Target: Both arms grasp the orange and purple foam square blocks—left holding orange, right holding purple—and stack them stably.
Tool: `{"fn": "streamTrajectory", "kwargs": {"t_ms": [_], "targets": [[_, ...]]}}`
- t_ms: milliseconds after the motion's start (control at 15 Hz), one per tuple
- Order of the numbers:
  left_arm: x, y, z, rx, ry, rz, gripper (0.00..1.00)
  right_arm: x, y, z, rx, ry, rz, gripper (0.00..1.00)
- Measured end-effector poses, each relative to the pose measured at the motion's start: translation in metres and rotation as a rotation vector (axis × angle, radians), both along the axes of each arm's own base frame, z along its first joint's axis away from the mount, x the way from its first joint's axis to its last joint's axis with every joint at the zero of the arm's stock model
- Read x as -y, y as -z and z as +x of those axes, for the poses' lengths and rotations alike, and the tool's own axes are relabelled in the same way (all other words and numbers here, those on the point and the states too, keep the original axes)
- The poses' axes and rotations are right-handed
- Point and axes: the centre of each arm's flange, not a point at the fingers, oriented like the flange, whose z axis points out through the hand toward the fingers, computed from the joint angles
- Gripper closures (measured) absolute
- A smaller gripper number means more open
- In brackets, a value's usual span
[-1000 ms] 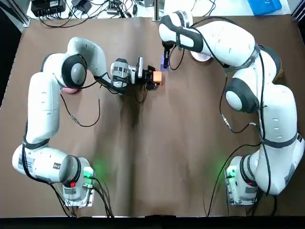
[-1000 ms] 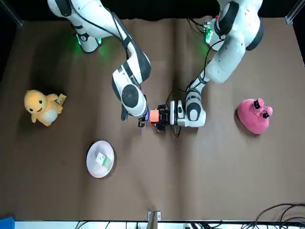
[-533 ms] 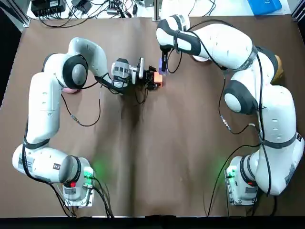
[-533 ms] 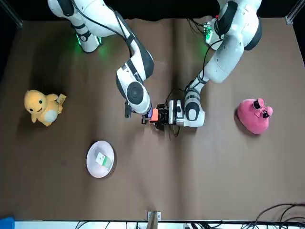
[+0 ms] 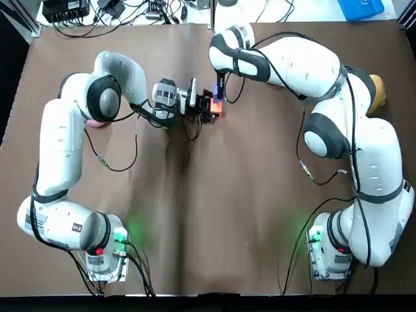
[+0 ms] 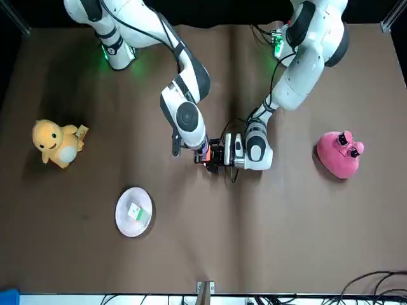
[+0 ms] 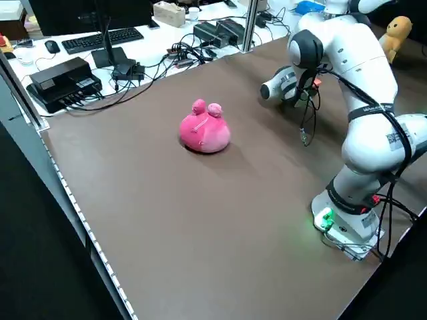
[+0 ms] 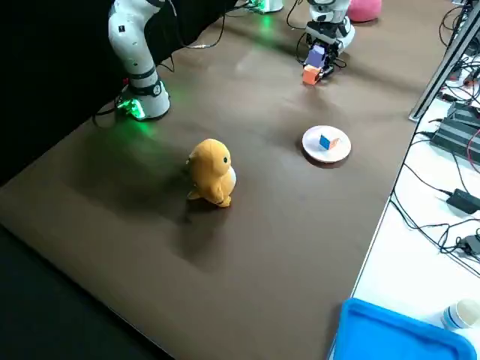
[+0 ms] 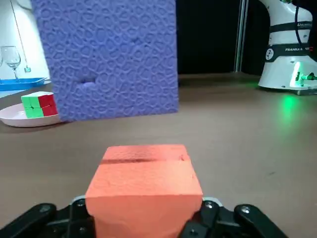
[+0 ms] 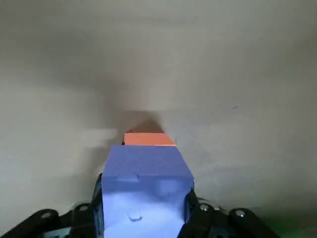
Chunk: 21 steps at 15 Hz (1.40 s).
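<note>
- The left gripper [image 5: 207, 107] is lying low and level over the far middle of the table [image 5: 214, 214], and its fingers are pinching the orange block [image 9: 146, 183] between them.
- The orange block is sitting at the tip of that gripper. It is close to the brown table top, though whether it is resting on the surface is hard to tell.
- The right gripper [image 5: 219, 92] is reaching in from the far side and pointing down, and its fingers are clamping the purple block [image 10: 146, 183].
- The purple block is hanging higher than the orange one and a little past it, toward the far edge of the table.
- In the right side view the purple block is showing just above the orange one. The two seem to be slightly apart, but the gap is too small to be sure.
- In the right wrist view only a strip of the orange block is peeking out beyond the purple one.
- A pink plush toy [image 6: 340, 154] is sitting on the robot's left side of the table, well apart from the blocks.
- A yellow plush toy [image 6: 57, 143] is standing on the robot's right side, also well apart.
- A white plate [image 8: 337, 152] is lying near the far edge on the right side, and it is carrying a small coloured cube [image 8: 325, 141].
</note>
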Motion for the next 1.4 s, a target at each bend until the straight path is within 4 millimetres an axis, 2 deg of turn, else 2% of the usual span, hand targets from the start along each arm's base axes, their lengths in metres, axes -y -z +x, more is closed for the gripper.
{"fn": "streamTrajectory", "kwargs": {"t_ms": [267, 733, 1400], "targets": [[0.0, 0.0, 0.0, 0.0, 0.0, -0.001, 0.4, -0.002, 0.004, -0.003, -0.003, -0.018, -0.001, 0.44], [0.0, 0.0, 0.0, -0.001, 0.0, -0.001, 0.4, -0.012, 0.012, -0.009, 0.025, -0.029, 0.018, 0.44], [0.0, 0.0, 0.0, -0.001, 0.0, -0.002, 0.4, -0.01, 0.032, -0.01, 0.008, -0.027, -0.001, 0.44]]}}
